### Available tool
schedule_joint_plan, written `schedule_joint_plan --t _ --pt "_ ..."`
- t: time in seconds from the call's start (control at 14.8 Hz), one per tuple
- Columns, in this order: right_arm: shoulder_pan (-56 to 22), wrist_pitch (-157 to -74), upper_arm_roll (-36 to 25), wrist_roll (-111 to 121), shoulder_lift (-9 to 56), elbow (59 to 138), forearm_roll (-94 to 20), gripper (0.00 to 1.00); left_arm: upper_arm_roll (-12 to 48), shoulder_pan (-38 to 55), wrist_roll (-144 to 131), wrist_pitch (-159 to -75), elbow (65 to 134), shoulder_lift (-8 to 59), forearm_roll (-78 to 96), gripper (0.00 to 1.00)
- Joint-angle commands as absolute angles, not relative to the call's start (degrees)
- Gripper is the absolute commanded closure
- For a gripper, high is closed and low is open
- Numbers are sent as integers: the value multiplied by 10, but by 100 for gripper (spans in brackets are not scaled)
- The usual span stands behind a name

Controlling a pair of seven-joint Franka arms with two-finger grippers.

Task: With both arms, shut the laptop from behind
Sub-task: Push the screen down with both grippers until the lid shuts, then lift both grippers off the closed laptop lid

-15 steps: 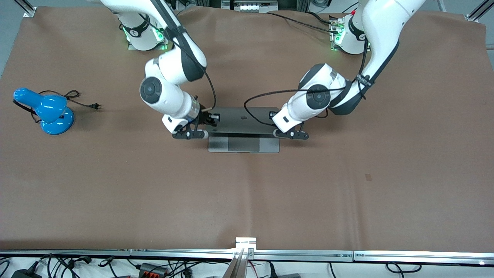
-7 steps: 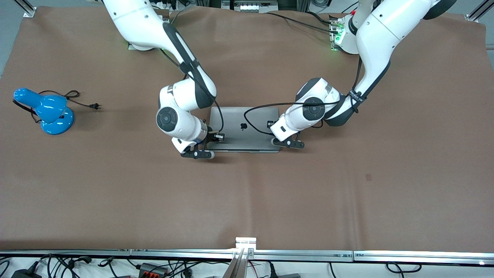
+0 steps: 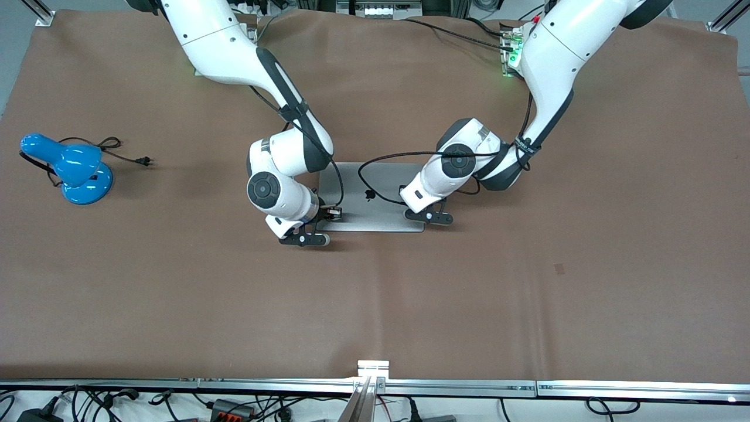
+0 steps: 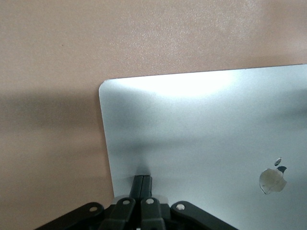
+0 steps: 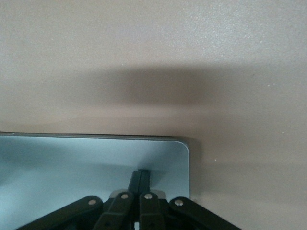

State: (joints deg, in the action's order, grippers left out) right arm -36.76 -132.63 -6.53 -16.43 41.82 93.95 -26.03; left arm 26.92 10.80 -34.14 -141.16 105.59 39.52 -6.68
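Note:
The grey laptop (image 3: 381,211) lies at the middle of the table with its lid down flat and the black apple logo facing up. My right gripper (image 3: 317,225) is shut, and its fingertips (image 5: 140,178) rest on the lid (image 5: 72,163) near the corner at the right arm's end. My left gripper (image 3: 423,214) is shut, and its fingertips (image 4: 143,183) rest on the lid (image 4: 206,129) near the corner at the left arm's end. Neither gripper holds anything. Keyboard, trackpad and screen are hidden under the lid.
A blue desk lamp (image 3: 73,170) with a loose black cord and plug (image 3: 143,159) lies toward the right arm's end of the table. A brown mat (image 3: 375,305) covers the table. A metal rail (image 3: 372,385) runs along the edge nearest the front camera.
Both grippers have moved toward the front camera and down, pushing the lid from half raised to flat on the base. The keyboard and trackpad have gone out of sight.

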Motion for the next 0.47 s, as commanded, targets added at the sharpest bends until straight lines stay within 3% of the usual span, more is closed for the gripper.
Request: schedule_joint_plan --t 0.0,0.4 --pt "-367 -1326 -69 -169 430 921 -249 100 258 108 -351 -1414 1048 390 -82 100" --pt "-372 -1298 -110 -164 359 919 -243 100 293 40 -343 -1254 1049 292 -78 100"
